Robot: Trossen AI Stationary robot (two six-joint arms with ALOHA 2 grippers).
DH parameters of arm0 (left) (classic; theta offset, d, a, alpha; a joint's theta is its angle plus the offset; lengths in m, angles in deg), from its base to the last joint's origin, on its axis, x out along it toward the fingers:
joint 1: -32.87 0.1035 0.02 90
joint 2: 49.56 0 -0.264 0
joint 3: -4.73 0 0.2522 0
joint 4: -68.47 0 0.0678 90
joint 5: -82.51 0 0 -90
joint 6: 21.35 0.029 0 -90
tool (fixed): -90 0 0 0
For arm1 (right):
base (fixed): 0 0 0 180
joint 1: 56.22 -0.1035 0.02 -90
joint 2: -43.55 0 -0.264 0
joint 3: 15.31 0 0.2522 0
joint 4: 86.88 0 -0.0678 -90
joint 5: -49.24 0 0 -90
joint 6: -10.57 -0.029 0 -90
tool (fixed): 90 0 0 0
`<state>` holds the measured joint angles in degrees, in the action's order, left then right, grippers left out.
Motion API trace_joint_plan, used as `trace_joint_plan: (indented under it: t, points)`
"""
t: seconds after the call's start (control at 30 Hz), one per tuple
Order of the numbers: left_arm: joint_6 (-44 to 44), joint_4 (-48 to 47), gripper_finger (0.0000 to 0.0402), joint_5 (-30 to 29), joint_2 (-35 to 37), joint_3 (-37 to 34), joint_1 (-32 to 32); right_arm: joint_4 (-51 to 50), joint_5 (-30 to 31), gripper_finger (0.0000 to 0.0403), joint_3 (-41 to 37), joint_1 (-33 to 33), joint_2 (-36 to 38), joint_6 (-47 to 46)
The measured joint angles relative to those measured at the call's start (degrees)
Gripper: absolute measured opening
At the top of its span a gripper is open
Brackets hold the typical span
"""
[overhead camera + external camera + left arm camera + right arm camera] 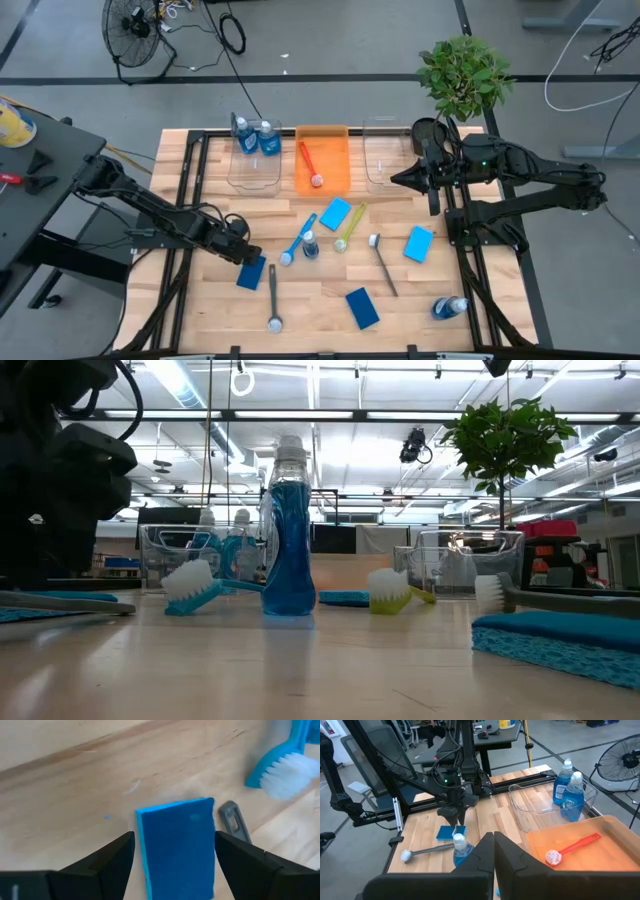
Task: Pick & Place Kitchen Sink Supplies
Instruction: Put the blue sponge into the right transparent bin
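My left gripper [172, 851] hangs just over a blue sponge [251, 272] near the table's [320, 310] left front, fingers spread wide on either side of it, not yet gripping. A grey brush [273, 297] lies just beside it. My right gripper [432, 203] waits closed and empty near the clear bin [385, 155] by the potted plant [463, 72].

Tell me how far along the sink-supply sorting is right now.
Done: two bottles in the left clear bin, red brush in the orange bin. In hand: left claw open over a dark blue sponge. Left: three more sponges, four brushes, two bottles on the table. Right claw waits shut.
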<state>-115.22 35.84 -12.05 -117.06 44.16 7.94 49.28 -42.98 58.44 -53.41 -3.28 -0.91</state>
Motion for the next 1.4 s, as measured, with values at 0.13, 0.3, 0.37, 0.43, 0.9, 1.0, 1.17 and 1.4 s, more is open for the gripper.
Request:
trace_joint_plan:
  t: [0.13, 0.3, 0.37, 0.43, 0.9, 1.0, 1.17, 1.4]
  points:
    - [0.0, -0.1, 0.0275, -0.7, 0.0, 0.0, 0.0, 0.0, 0.0, 0.0006, 0.0, 0.0, 0.0, 0.0]
    - [0.0, -0.2, 0.0275, -0.8, 0.0, 0.0, 0.0, 0.0, 0.3, 0.0006, 0.0, 0.0, 0.0, 0.0]
    - [0.0, -0.2, 0.0275, -0.8, 0.0, 0.0, 0.0, 0.0, 1.0, 0.0006, 0.0, 0.0, 0.0, 0.0]
    - [0.0, -0.2, 0.0275, -0.7, 0.0, 0.0, 0.0, 0.0, 1.3, 0.0006, 0.0, 0.0, 0.0, 0.0]
    - [-1.5, 1.0, 0.0265, 0.0, -4.3, 0.1, 0.0, 0.0, 1.3, 0.0006, 0.0, 0.0, 0.0, 0.2]
    - [-1.5, 1.0, 0.0240, 0.0, -4.4, 0.0, 0.0, 0.0, 1.3, 0.0006, 0.0, 0.0, 0.0, 0.2]
    - [-1.5, 1.2, 0.0192, 0.0, -4.5, 0.0, 0.0, 0.0, 1.3, 0.0006, 0.0, 0.0, 0.0, 0.2]
    - [-1.5, 1.5, 0.0148, 0.0, -4.5, 0.0, 0.0, 0.0, 1.3, 0.0006, 0.0, 0.0, 0.0, 0.2]
